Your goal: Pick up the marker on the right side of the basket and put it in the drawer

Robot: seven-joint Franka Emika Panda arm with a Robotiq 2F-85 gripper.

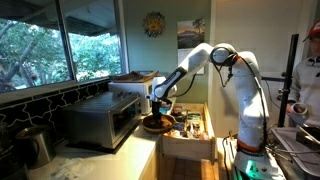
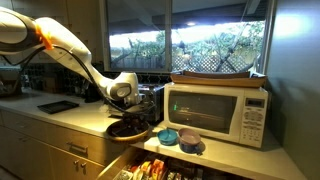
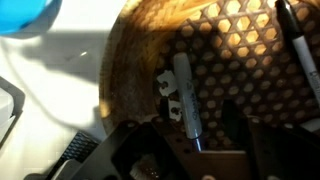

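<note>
The hand [image 3: 183, 150] is hanging right over the basket [image 3: 140, 60], fingers spread apart and nothing gripped between them yet. Straight under it lies a grey marker [image 3: 185, 92], flat on the basket floor near the middle. It's a slim light-grey barrel with a pale label and some dark print on it, and the end closest to the hand looks darker. It sits between the two fingers but I can't tell if either one is touching it. A second, dark marker [image 3: 300, 48] lies up against the right side of the basket, well apart from the grey one.

The basket itself is orange-brown with an open honeycomb weave. In an exterior view it sits on the kitchen counter [image 2: 85, 116] just left of the microwave [image 2: 215, 112], with a blue bowl [image 2: 170, 135] beside it. The drawer [image 1: 190, 148] is pulled open below and near the basket, full of small stuff too tiny to make out.
</note>
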